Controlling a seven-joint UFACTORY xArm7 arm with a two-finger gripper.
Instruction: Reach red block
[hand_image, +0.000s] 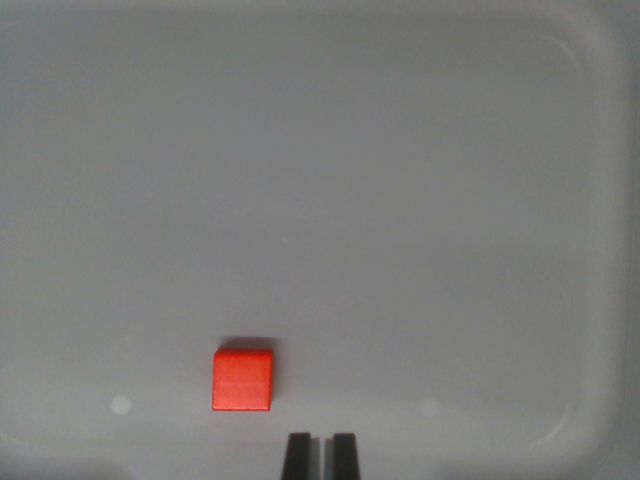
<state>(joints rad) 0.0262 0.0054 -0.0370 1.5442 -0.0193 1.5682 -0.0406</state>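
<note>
Red block (242, 379) lies on grey tray (400, 200); pincer (320, 456) seemingly nearly pressed together, empty, near the block.

Only the end effector (320, 456) fingertips show — the rest cut off below.

A pale grey tray (560, 60) with a raised rim and rounded corners is seen filling almost the whole wrist view, its smooth floor evenly and softly lit, with two faint round marks shown toward the lower edge.
</note>
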